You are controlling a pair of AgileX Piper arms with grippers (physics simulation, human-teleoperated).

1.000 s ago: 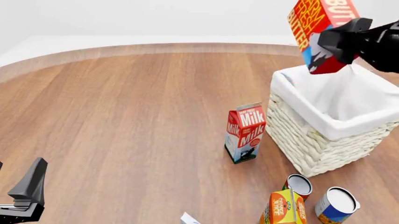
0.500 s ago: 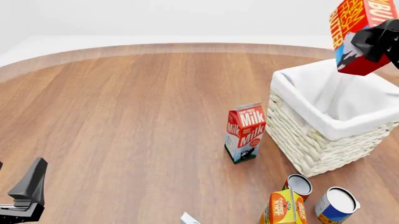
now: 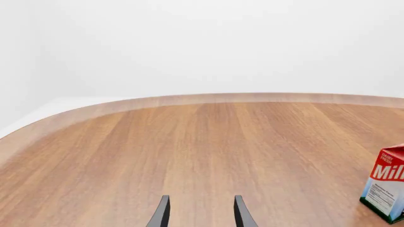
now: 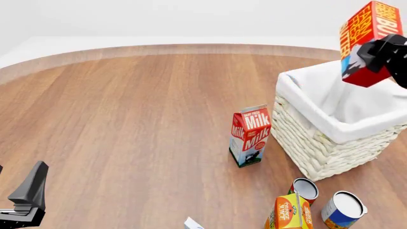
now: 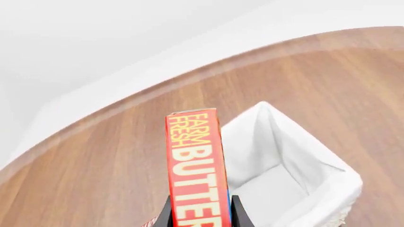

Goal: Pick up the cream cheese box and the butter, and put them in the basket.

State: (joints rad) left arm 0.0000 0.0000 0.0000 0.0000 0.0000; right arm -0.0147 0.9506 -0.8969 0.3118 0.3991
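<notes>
My right gripper [image 4: 383, 51] is shut on the red-and-orange butter carton [image 4: 363, 42] and holds it tilted in the air above the far right part of the wicker basket [image 4: 311, 140]. In the right wrist view the butter [image 5: 196, 170] stands between the fingers [image 5: 237, 213], with the basket's white liner [image 5: 256, 132] below it. Only a small white corner of the cream cheese box [image 4: 192, 223] shows at the bottom edge of the front view. My left gripper [image 4: 28, 202] is open and empty at the near left; its fingers [image 3: 241, 213] point over bare table.
A red Milk carton [image 4: 250, 136] stands just left of the basket and also shows in the left wrist view [image 3: 386, 189]. Two tin cans [image 4: 305, 188] [image 4: 343, 209] and an orange juice carton [image 4: 289, 212] stand at the near right, in front of the basket.
My right gripper has carried the butter to the right, from the basket's far left rim to above its far right side. The left arm has not moved.
</notes>
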